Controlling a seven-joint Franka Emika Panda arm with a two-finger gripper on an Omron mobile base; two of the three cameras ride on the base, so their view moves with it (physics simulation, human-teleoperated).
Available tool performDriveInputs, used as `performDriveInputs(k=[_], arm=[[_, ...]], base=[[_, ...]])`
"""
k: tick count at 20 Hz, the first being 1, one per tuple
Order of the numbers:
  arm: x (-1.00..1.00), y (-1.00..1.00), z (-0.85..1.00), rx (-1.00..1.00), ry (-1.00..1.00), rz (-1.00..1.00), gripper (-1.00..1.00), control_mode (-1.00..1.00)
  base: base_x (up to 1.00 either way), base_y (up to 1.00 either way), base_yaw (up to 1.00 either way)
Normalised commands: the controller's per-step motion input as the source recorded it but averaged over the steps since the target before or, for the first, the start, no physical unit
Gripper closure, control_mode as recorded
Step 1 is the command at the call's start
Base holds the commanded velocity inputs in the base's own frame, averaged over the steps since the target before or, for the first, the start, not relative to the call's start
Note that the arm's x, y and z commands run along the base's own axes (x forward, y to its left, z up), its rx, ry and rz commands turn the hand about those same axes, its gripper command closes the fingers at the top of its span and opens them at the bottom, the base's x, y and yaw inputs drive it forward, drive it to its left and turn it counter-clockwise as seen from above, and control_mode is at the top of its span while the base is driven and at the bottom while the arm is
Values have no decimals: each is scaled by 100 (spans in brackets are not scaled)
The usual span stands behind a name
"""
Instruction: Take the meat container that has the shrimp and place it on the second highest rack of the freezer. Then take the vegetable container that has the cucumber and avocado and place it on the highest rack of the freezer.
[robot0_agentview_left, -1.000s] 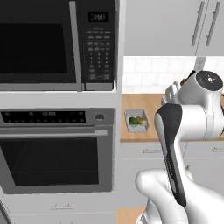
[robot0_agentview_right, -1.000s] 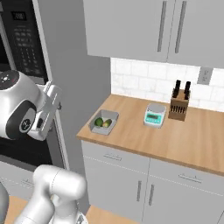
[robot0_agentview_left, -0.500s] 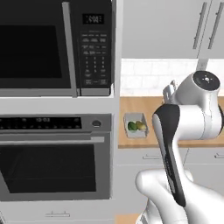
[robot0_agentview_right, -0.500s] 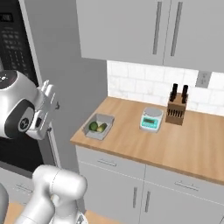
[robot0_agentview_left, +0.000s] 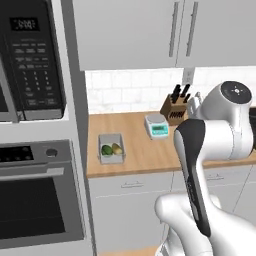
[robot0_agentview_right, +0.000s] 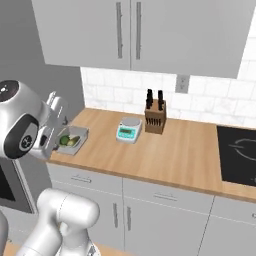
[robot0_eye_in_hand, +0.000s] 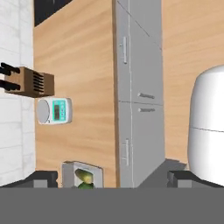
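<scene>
Base shifted right along the counter; both base views moved with it.
Microwave (robot0_agentview_left: 27, 60) and oven (robot0_agentview_left: 35, 200) now at the left edge of the left base view; knife block (robot0_agentview_right: 155, 118), kitchen scale (robot0_agentview_right: 128, 130) and cooktop (robot0_agentview_right: 236, 155) have come into frame.

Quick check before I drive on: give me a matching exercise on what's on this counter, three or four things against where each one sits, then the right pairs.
Things:
1. grey tub with green pieces
2. kitchen scale
3. knife block
4. black cooktop

Places:
A. against the tiled wall, just right of the scale
B. at the counter's left end, next to the oven column
C. set into the counter at its far right
D. mid-counter, between the tub and the knife block

Pairs: 1-B, 2-D, 3-A, 4-C
</scene>
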Motion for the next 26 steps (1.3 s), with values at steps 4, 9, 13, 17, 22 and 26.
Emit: performDriveInputs(k=[4, 9, 13, 17, 22, 26], arm=[[0, 0, 0, 0, 0, 0, -100, 100], [0, 0, 0, 0, 0, 0, -100, 100], [0, 0, 0, 0, 0, 0, -100, 100], [0, 34, -17, 0, 3, 0, -100, -100], [1, 88, -15, 0, 16, 0, -100, -100], [18, 55, -16, 5, 28, 0, -100, -100]], base=[[55, -37, 0], [46, -4, 14], [1, 2, 5], [0, 5, 0], [0, 0, 0], [0, 0, 0]])
